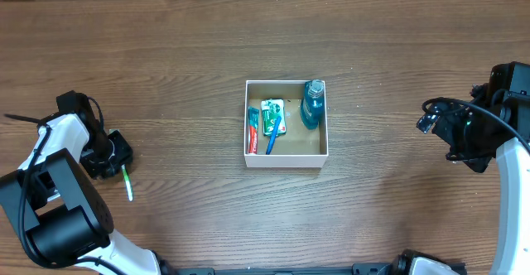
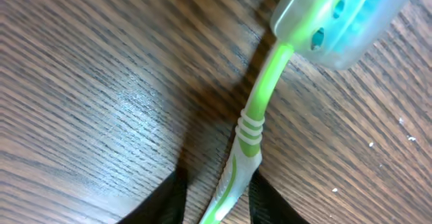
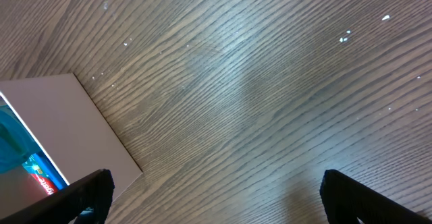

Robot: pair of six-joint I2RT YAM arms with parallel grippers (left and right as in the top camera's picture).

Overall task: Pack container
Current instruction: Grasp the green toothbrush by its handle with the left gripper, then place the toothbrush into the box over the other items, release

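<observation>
1. The container (image 1: 286, 161) sits in the middle of the table (image 1: 166, 51), square to the overhead view. It holds a blue bottle (image 1: 312, 103) in the far right corner. A green packet (image 1: 272, 113), a blue toothbrush (image 1: 273, 134) and a red tube (image 1: 252, 130) lie toward the left wall. Bare brown floor shows between the blue toothbrush and the bottle.
2. The green toothbrush (image 1: 127, 184) is out at the left of the table, well apart from the container. Its long axis runs roughly near-to-far in the overhead view, tipped a little. The wrist view shows its capped head pointing away from the fingers.
3. My left gripper (image 2: 216, 200) has a finger close on each side of the handle. It is not yet clamped on the handle, only straddling it. The brush is still on the wood.
4. My right gripper (image 3: 226, 197) is spread wide with nothing between its fingers, over bare wood off the container's right side. Its camera catches the white wall at the left edge.
5. From the left gripper, the container lies to the right and slightly farther out.
   - Both arms stand about equally far from the container, but only the left one is on the brush, so I judge the carry belongs to the left arm.
   - The brush lies roughly parallel to the things inside the container, so I expect little wrist turning.
   - The bare strip of floor looks like the place for it.
   - The main risk I see is the brush slipping if the grip is not firm.
</observation>
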